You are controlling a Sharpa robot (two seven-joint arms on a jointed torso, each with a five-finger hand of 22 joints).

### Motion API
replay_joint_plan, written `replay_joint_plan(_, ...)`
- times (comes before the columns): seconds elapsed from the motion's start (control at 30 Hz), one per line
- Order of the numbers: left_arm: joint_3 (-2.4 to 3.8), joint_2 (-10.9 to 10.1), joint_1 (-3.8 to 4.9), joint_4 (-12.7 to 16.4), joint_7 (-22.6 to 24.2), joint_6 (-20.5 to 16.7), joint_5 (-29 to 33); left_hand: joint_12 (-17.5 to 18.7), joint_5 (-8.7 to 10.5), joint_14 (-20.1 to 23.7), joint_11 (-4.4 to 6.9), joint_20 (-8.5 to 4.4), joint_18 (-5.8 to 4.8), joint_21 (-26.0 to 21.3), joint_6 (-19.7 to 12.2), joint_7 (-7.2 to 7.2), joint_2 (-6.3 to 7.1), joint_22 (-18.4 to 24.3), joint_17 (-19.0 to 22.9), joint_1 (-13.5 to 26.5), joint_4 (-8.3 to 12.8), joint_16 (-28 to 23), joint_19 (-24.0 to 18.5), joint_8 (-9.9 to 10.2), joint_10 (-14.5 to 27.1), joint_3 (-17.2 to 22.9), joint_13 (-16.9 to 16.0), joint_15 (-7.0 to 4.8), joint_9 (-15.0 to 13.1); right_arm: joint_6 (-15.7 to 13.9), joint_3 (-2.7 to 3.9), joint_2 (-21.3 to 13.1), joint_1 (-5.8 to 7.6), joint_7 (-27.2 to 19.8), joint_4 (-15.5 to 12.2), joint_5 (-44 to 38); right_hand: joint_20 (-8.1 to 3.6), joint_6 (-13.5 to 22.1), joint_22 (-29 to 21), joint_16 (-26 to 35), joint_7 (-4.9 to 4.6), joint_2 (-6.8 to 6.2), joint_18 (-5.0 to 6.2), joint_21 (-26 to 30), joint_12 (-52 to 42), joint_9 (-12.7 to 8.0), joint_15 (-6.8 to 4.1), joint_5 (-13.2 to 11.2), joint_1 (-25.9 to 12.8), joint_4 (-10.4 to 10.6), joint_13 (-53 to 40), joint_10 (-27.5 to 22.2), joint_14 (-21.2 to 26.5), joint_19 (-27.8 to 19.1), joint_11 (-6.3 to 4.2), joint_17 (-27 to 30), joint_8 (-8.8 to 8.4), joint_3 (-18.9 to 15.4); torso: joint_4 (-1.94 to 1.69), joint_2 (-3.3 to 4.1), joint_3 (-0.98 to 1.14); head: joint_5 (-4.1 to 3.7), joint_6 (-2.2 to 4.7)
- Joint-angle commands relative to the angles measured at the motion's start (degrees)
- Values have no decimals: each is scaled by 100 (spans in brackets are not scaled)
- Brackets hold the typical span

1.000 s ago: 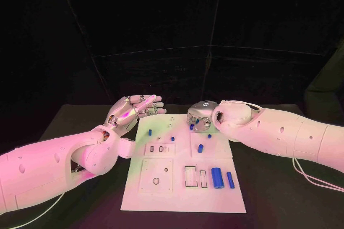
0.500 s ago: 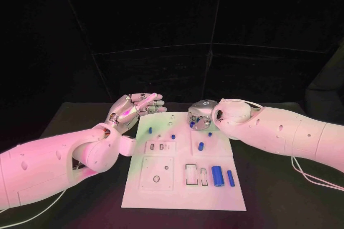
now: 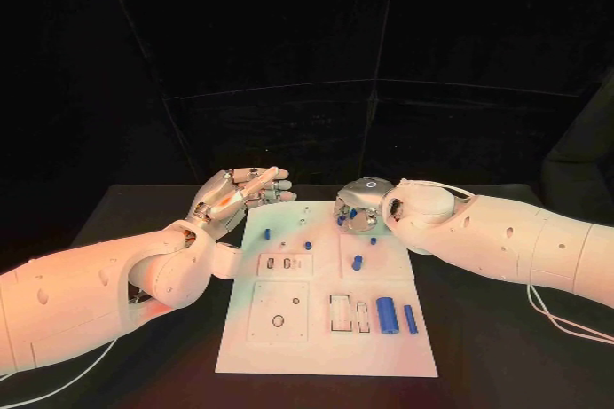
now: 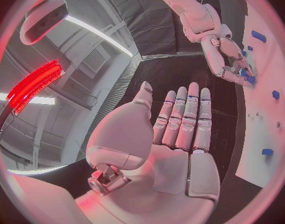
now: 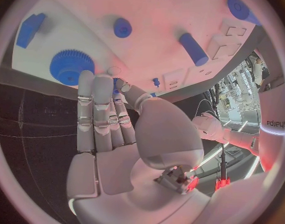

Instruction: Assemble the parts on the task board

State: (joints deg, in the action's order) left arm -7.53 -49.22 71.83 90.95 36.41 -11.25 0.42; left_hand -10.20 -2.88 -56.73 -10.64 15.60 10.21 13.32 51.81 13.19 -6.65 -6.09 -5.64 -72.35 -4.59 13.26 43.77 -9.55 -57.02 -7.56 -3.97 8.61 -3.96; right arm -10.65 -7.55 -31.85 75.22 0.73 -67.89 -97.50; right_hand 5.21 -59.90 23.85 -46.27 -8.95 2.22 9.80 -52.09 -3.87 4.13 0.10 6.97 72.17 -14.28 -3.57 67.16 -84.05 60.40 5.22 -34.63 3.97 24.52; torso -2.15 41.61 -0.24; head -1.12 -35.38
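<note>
Black table (image 3: 141, 205) carries our white task board (image 3: 326, 338), with blue parts (image 3: 385, 318) scattered on it. Our left hand (image 3: 240, 196) hovers off the board's far left corner, fingers straight, together, empty. Our right hand (image 3: 358, 207) bends over the far edge, fingertips (image 5: 120, 84) around a small blue part (image 3: 343, 220); whether it is truly pinched, we cannot tell.

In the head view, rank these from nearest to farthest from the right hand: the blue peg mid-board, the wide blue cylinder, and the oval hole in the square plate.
1. Blue peg, mid-board, just below the right hand.
2. Wide blue cylinder, near-right part of the task board.
3. Oval hole, near-left.
</note>
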Motion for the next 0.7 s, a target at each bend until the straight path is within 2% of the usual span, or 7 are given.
replay_joint_plan(0.03, 0, 0, 9, -11, 18, 94, -3, 46, 20, 2, -40, 0, 30, -31, -13, 110, -62, 8, 7, 27, -20, -38, 48, 23, 17, -28, 9, 31, 11, -677, 8, -17, 19, 34, -88, 181, -9, -23, 10, -36, -29, -41, 80, -35, 0, -2, 12, -11, 31, -7, -6, 22, 12, -36, 8, -6, -1, 39, -2, -3, -2, 12, 19)
replay_joint_plan(0.13, 0, 4, 9, -27, 26, 89, 213, 62, 21, -11, -46, 2, 31, -41, -21, 115, -73, 18, 11, 68, -45, -50, 60, 35, 27, -59, 10, 33, 12, -847, 11, 27, 21, 146, -80, 213, -8, -18, 14, -39, -34, -56, 79, -42, 4, -4, 15, -11, 30, -8, -5, 16, 15, -38, 12, -6, -6, 48, -23, 3, -2, 17, 37)
replay_joint_plan(0.23, 0, 6, 9, -53, 40, 70, 319, 71, 21, -23, -48, 2, 31, -45, -23, 117, -66, 23, 11, 85, -52, -52, 68, 39, 33, -79, 10, 32, 12, -946, 14, 121, 21, 224, 12, 226, -7, -12, 18, -45, -42, -73, 78, -50, 7, -6, 17, -12, 31, -10, -5, 11, 20, -42, 17, -9, -11, 60, -25, 18, 1, 40, 56)
replay_joint_plan(0.33, 0, 13, 9, -76, 47, 62, 362, 74, 21, -25, -48, 2, 32, -46, -24, 118, -63, 24, 12, 86, -51, -53, 69, 40, 35, -84, 11, 32, 12, -992, 15, 217, 21, 246, 116, 233, -7, -12, 18, -45, -42, -73, 78, -50, 7, -6, 17, -12, 31, -10, -5, 11, 20, -42, 17, -10, -11, 61, -42, 28, 6, 46, 64)
replay_joint_plan(0.53, 0, 36, 9, -119, 50, 57, 405, 78, 21, -27, -49, 2, 32, -48, -25, 119, -57, 26, 12, 85, -48, -55, 71, 42, 39, -90, 12, 32, 13, -1042, 19, 457, 21, 236, 389, 260, -5, -8, 22, -63, -51, -85, 77, -58, 9, -8, 20, -14, 23, -5, -4, 6, 23, -45, 23, -27, -15, 70, -87, 67, 4, 36, 90)
replay_joint_plan(0.7, 0, 62, 9, -144, 48, 55, 415, 80, 21, -27, -50, 2, 32, -49, -26, 119, -56, 26, 13, 83, -46, -56, 72, 43, 42, -91, 12, 32, 13, -1091, 21, 629, 21, 269, 576, 272, -2, -4, 25, -79, -59, -94, 76, -66, 12, -10, 24, -28, 10, 9, -4, -1, 25, -48, 29, -41, -18, 81, -111, 100, -3, 15, 111)
